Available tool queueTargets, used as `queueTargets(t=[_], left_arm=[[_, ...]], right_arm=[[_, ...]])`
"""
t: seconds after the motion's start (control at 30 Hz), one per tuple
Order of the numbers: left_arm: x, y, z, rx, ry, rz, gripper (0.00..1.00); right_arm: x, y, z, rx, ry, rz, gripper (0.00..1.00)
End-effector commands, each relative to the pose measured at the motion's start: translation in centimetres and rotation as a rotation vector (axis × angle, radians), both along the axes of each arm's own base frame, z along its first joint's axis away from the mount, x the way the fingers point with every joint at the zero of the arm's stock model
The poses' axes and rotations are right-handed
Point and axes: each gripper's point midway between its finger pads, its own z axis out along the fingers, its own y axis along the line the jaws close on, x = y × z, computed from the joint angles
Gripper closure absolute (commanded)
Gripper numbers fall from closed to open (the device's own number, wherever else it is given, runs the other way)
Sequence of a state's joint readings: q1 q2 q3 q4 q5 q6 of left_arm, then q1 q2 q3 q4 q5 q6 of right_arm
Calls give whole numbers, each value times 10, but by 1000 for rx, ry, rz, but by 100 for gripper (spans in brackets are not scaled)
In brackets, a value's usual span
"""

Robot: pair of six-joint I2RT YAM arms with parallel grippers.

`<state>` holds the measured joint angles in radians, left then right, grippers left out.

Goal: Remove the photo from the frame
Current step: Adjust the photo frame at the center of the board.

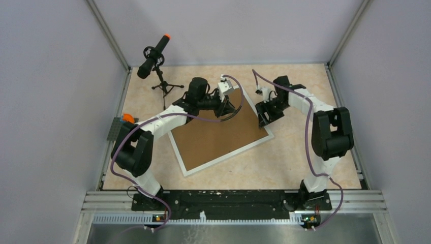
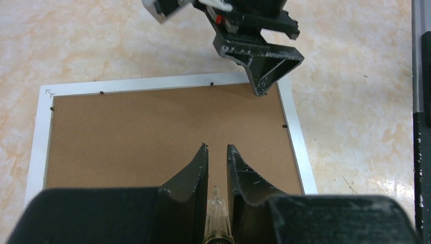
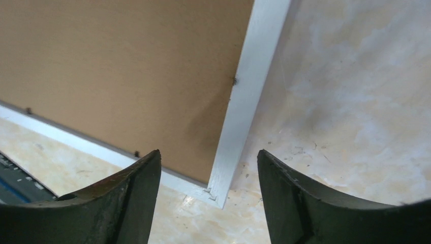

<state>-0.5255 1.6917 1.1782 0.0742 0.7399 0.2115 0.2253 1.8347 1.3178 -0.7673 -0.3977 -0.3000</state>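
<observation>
The frame [image 1: 228,155] lies face down mid-table, with its white border [image 2: 152,84] around the brown backing board [image 1: 218,134]. Small black tabs dot the board's edge. The photo is hidden under the board. My left gripper [image 1: 228,107] hovers over the board's far part. Its fingers stand close together [image 2: 217,147] and pinch a clear plastic tube [image 2: 217,213]. My right gripper [image 1: 264,118] is open at the frame's right corner. One fingertip [image 2: 260,91] moves just above the white border. In the right wrist view the frame corner [image 3: 216,193] lies between the spread fingers [image 3: 208,157].
A black microphone with an orange tip [image 1: 155,56] stands on a tripod at the back left. An orange object [image 1: 127,118] sits on a grey plate at the left edge. Grey walls and metal rails [image 2: 419,51] enclose the marbled table [image 1: 305,81].
</observation>
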Motion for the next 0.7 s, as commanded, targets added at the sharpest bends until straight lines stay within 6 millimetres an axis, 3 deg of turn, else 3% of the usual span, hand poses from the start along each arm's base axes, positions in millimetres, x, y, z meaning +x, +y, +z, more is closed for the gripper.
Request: queueTargets(t=[0.0,0.13,0.23,0.3,0.4,0.43,0.5,0.57,0.67], left_arm=[[7,-6,31,-51,-74,-14,100],[6,-4,31,-48,-75,-8,100],[5,-3,32,-49,-75,-5,100],[4,-2,30,-46,-73,-5,100],[4,-1,28,-39,-71,-5,100],[4,0,27,-37,-71,-2,100],[5,1,28,-37,-73,-2,100],[6,0,27,-36,-73,-5,100],[9,0,29,-40,-80,-6,100]], right_arm=[[14,-18,-21,-125,-61,-80,39],[13,-28,-35,-197,-57,-51,55],[25,-46,-40,-275,-94,-1,66],[48,-66,-38,-327,-150,19,69],[107,-97,-31,-388,-236,12,69],[125,-106,-35,-398,-238,8,69],[163,-115,-24,-401,-280,-17,68],[192,-108,-2,-356,-313,-42,56],[207,-88,43,-207,-327,-130,35]])
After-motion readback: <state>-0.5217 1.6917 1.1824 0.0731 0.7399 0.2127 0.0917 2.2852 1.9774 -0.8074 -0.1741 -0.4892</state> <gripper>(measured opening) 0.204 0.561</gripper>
